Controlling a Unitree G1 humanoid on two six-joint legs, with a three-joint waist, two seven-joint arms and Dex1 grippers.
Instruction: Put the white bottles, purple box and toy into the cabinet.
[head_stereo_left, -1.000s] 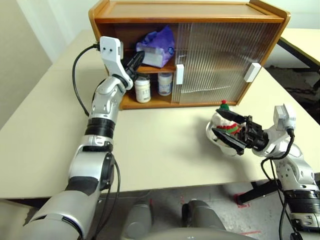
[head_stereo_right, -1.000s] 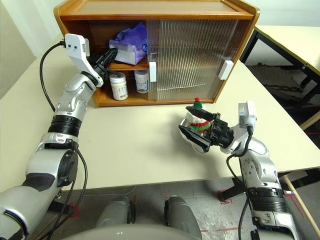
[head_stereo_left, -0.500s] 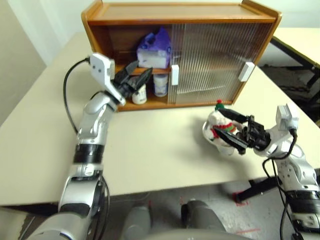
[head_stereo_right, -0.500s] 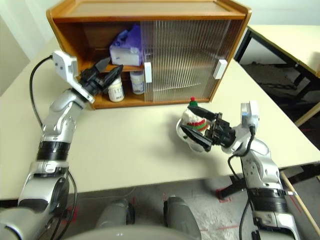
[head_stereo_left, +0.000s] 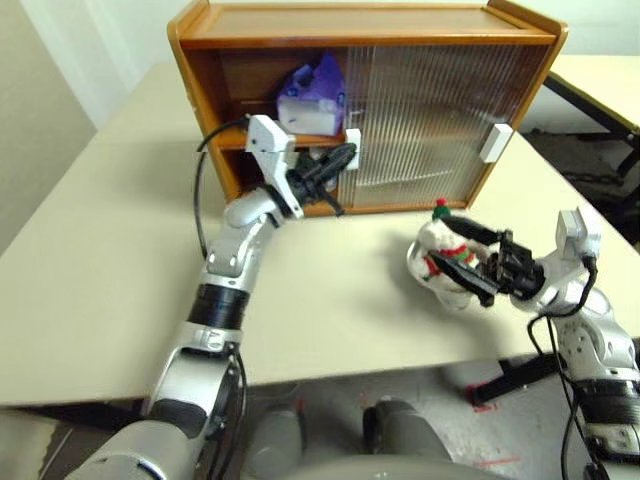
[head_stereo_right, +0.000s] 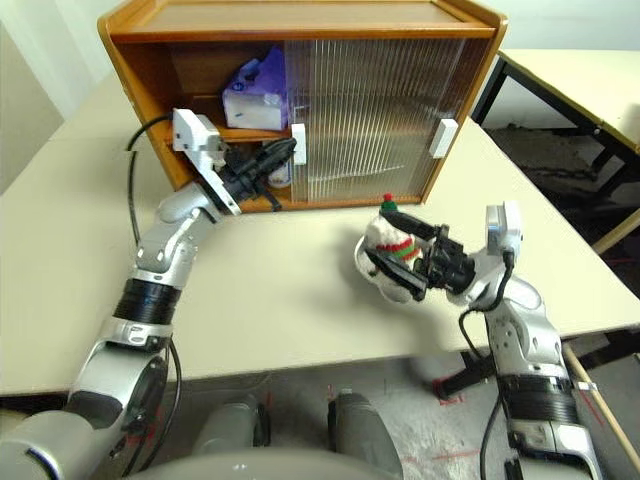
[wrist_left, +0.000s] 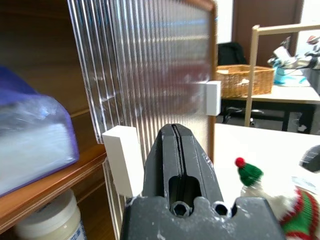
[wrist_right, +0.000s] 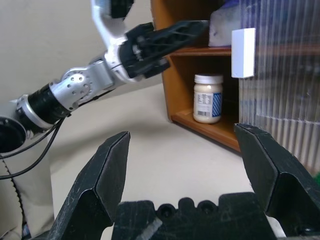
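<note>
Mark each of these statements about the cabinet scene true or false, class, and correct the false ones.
1. The purple box lies on the cabinet's inner shelf. True.
2. The left end effector is wide open. False: its fingers are shut, next to the white handle of the sliding door.
3. The toy is already inside the cabinet. False: it is out over the table, between the fingers of the right end effector.
4. A white bottle stands on the cabinet's bottom level. True.
5. The right end effector's fingers are spread wide. True.
</note>
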